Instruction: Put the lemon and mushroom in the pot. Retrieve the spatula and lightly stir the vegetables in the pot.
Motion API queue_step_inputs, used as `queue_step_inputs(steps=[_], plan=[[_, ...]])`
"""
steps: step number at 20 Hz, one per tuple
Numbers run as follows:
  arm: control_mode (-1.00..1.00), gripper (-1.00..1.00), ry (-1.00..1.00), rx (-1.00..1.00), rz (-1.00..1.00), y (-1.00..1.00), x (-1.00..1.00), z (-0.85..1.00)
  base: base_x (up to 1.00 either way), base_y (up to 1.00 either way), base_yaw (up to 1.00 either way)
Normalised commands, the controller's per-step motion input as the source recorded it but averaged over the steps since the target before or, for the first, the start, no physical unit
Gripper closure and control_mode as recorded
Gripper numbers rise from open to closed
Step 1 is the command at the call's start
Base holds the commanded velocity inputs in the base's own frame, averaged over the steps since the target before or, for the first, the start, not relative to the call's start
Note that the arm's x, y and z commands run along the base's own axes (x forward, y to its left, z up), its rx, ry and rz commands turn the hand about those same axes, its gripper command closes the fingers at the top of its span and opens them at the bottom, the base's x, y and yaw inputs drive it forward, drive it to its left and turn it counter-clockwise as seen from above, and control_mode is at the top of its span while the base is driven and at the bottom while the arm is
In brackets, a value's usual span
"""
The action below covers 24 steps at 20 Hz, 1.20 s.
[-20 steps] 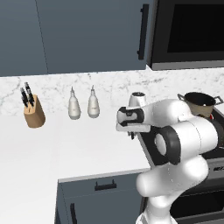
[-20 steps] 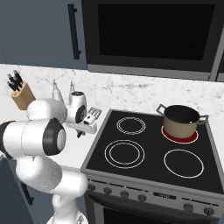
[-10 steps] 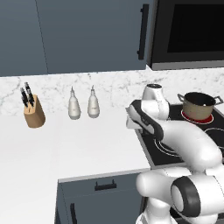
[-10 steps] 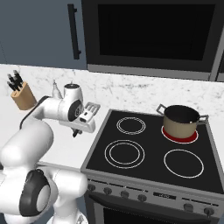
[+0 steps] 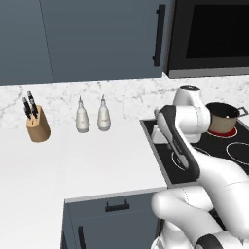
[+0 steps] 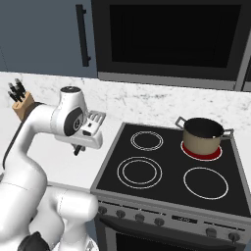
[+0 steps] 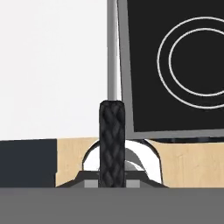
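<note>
While on red burner [image 6: 201, 151], pot [image 6: 202, 136] interior dark.

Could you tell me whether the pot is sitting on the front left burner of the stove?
No, the pot stands on the back right burner, which glows red beneath it, while the front left burner is bare.

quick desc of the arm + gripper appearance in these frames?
Glossy white arm of rounded, bulbous links, with dark grey bands and round caps at the joints. White boxy hand carrying the gripper, which has small dark fingers. In the hand view a black, cross-hatched fingertip rises as one dark column. No cables visible.
</note>
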Motion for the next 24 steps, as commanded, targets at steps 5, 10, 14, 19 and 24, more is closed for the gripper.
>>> queue_step_inputs(steps=[5, 10, 14, 19, 24], plan=[[-1.00, 1.00, -0.02, 0.00, 0.09, -0.11, -0.62, 0.46, 0.00, 0.00, 0.00], [-1.00, 1.00, 0.00, 0.00, 0.01, -0.11, -0.32, 0.42, 0.00, 0.00, 0.00], [-1.00, 1.00, 0.03, 0.00, 0.00, 0.00, -0.03, 0.45, 0.00, 0.00, 0.00], [-1.00, 1.00, 0.01, 0.00, 0.00, -0.03, 0.00, 0.04, 0.00, 0.00, 0.00], [-1.00, 1.00, 0.00, 0.00, 0.00, 0.00, 0.00, 0.00, 0.00, 0.00, 0.00]])
